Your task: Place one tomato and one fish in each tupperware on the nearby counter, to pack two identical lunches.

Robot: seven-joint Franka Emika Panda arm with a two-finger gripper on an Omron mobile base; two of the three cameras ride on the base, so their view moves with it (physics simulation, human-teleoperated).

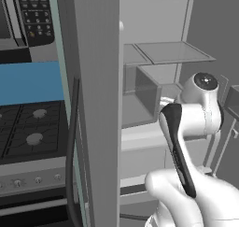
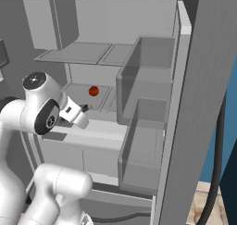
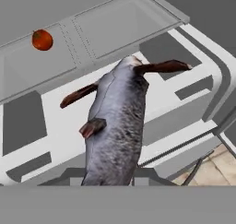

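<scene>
Hand view: the gripper point(image 3: 110, 184) clamps a fish point(image 3: 115, 131) mid-frame; a loose pinch could let it slip out.

1 fish point(image 3: 117, 121), grey w/ brown fins. 1 tomato point(image 3: 42, 39) on a fridge shelf point(image 2: 99, 95). 2 whole stove burners point(image 1: 35, 126) in sight. 1 microwave keypad point(image 1: 36, 16) above stove.

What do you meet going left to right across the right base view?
Robot arm → gripper → tomato on a fridge shelf → grey door bins → fridge door edge → black handle.
</scene>
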